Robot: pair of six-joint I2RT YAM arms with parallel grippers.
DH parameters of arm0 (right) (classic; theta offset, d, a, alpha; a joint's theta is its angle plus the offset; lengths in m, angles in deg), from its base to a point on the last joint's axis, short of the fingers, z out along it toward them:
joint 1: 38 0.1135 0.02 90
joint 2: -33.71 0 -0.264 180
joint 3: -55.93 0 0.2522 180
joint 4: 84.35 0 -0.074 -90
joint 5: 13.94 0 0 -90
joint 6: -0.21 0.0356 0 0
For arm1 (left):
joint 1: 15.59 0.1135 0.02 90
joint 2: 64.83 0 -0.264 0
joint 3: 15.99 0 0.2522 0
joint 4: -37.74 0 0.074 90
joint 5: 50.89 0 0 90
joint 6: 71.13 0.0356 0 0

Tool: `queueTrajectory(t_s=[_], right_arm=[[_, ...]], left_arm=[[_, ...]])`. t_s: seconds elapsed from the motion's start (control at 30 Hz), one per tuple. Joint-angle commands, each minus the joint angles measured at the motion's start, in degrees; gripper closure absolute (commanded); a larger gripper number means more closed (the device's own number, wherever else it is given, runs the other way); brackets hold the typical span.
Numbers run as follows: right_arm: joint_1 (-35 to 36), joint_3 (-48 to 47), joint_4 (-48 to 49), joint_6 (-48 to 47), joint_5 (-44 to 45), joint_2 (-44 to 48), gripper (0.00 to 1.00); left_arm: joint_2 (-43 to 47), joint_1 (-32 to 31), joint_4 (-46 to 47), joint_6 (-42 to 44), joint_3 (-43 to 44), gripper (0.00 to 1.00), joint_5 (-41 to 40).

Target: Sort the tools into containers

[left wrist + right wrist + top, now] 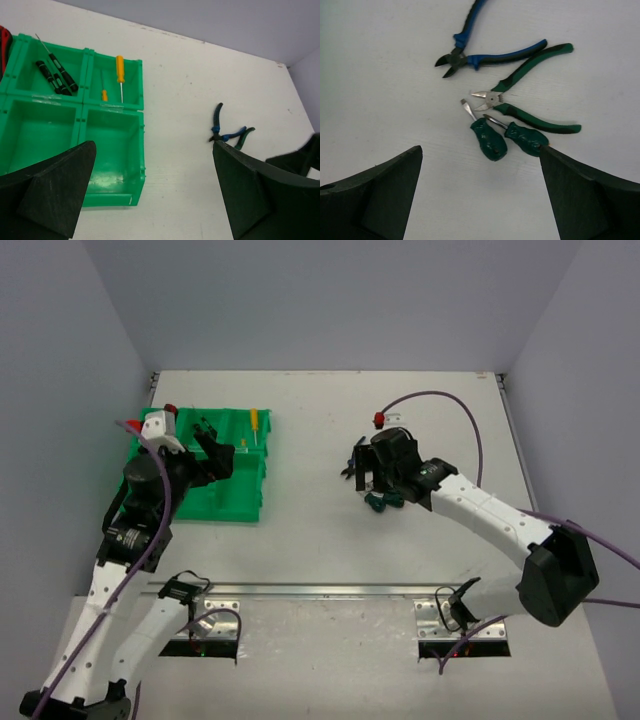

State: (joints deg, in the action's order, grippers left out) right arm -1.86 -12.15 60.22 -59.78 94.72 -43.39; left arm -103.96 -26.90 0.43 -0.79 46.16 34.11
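On the right, the right gripper (480, 150) hangs above the table (380, 75) with its two fingers (380, 195) spread wide and nothing between them. Just beyond the fingertips lie two stubby green screwdrivers (489, 140) side by side, handles toward the arm and blades pointing away. In the wrist view the handle end of the right one meets the right fingertip, though I cannot tell whether they touch. Just past their blades sit the green pliers (495, 100), handles splayed to the right. Beyond those are the blue cutters (470, 59), near the pliers, one handle running close along the pliers' upper handle.

On the left, the left gripper (215, 455) hovers over the green tray (225, 502), which stands on the left part of the table, well apart from the loose tools. Its fingers (50, 195) are also wide apart and hold nothing. Below them are the tray's two near compartments. In the far row, the left compartment holds several black screwdrivers (57, 75) lying together. The right one holds two yellow screwdrivers (120, 70), one long and one short, lying apart. Red handles (4, 40) show at the tray's far left edge, mostly cut off.
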Motion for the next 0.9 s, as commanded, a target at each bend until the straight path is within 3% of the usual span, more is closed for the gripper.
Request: queueTrajectory(t_s=[0.0,0.1,0.2,0.37,0.43,0.47,0.6,0.87], right_arm=[[-1.1,-3.7,-4.1,-1.3,12.1,-4.5,0.01],[-3.3,-5.5,-5.3,-1.1,11.5,-7.1,0.02],[-7.2,-6.7,-7.4,6.5,9.1,-9.4,0.04],[-8.4,-6.0,-8.3,14.6,11.7,-10.9,0.21],[-8.4,-5.3,-6.1,11.9,7.7,-11.6,0.31],[-8.4,-4.8,-2.5,6.2,1.3,-11.8,0.37],[-8.2,-3.3,1.3,-5.1,-10.7,-14.0,0.47],[-7.0,-5.0,-1.9,-10.1,-11.9,-20.6,0.46]], left_arm=[[2.8,-0.2,-0.4,3.2,-3.7,0.0,8.9],[2.7,-0.3,0.1,2.7,-6.6,0.0,10.2],[4.8,-0.3,3.1,1.7,-10.4,0.0,10.9],[6.6,-0.2,4.6,1.8,-11.2,0.0,11.6],[5.9,-0.2,4.6,1.9,-11.2,0.0,12.6],[5.5,-0.2,4.5,1.9,-11.2,0.0,12.6],[4.9,-0.2,4.5,2.1,-11.1,0.0,13.1],[3.6,-0.2,4.6,2.0,-11.1,0.0,13.7]])
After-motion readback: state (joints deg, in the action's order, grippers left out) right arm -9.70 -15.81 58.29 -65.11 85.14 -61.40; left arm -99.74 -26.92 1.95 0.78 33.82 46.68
